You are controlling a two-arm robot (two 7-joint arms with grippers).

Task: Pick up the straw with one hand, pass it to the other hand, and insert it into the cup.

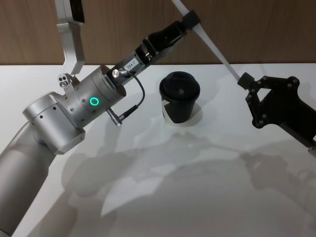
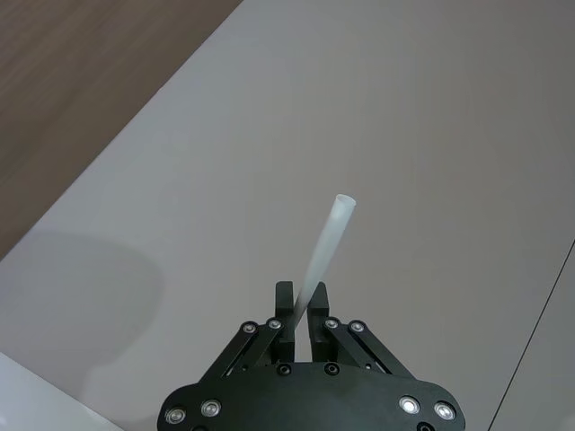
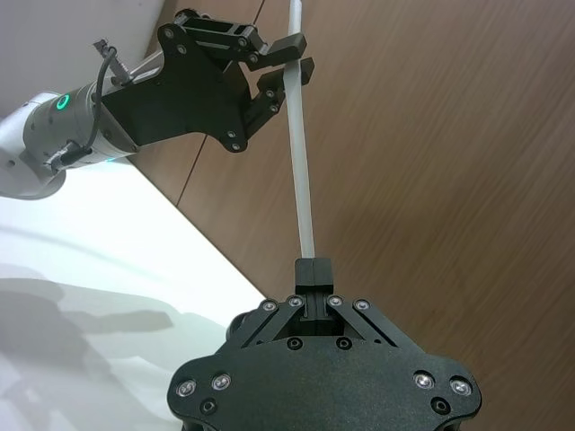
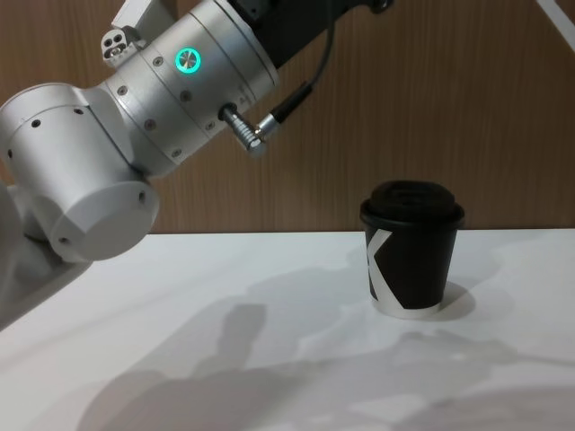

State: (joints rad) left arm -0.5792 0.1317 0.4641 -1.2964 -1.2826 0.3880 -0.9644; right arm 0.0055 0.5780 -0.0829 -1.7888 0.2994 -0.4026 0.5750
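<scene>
The thin white straw slants in the air behind and to the right of the cup. Only my right gripper is shut on it. My left gripper is around it near the upper end, and its fingers are still closing on the straw. My right gripper holds the lower end, where the straw rises from its fingertips toward the left gripper. The black lidded cup stands upright on the white table, below and between the two grippers. The cup shows a white angular mark.
The white table stretches out in front of the cup. A brown wood-grain wall rises behind the table. My left arm's silver cylinder with the green ring light hangs over the table's left side.
</scene>
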